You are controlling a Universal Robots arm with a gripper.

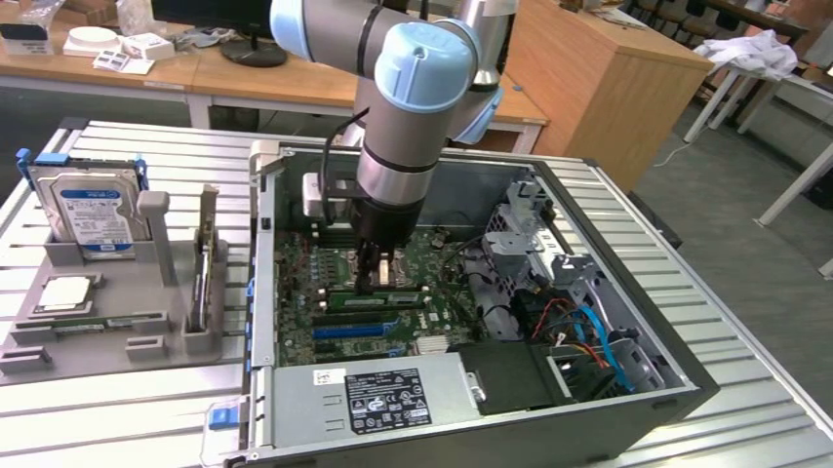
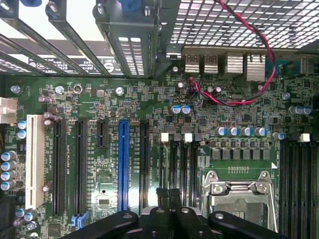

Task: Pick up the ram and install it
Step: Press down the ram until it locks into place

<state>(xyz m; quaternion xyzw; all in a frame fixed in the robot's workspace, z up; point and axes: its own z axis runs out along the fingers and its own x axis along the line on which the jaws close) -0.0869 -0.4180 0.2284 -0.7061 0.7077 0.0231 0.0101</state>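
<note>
Hanging low inside the open computer case (image 1: pixel 677 390) at the centre of the exterior view, the gripper (image 1: pixel 374 283) has its fingers pinched together just above the motherboard (image 1: pixel 377 317), close to a green ram (image 1: pixel 377 298) lying along the memory slots right beneath it; the fingers do not hold that stick; whether they press on it cannot be told. In my judgement, a stick not square in its slot could bend or leave the latches open if pushed, and the tight space by the drive cage (image 1: pixel 540 234) on the right leaves little room. On the grey holder (image 1: pixel 92 341) at the left, a hard drive (image 1: pixel 89 210) stands upright, a silver processor chip (image 1: pixel 68 292) lies flat, and another green stick (image 1: pixel 92 321) rests near it. In the wrist view, the closed fingertips (image 2: pixel 160 196) sit at the lower middle, over the slots (image 2: pixel 182 169) beside the empty processor socket (image 2: pixel 239 194); a blue slot (image 2: pixel 123 164) and red cable (image 2: pixel 234 99) lie nearby.
</note>
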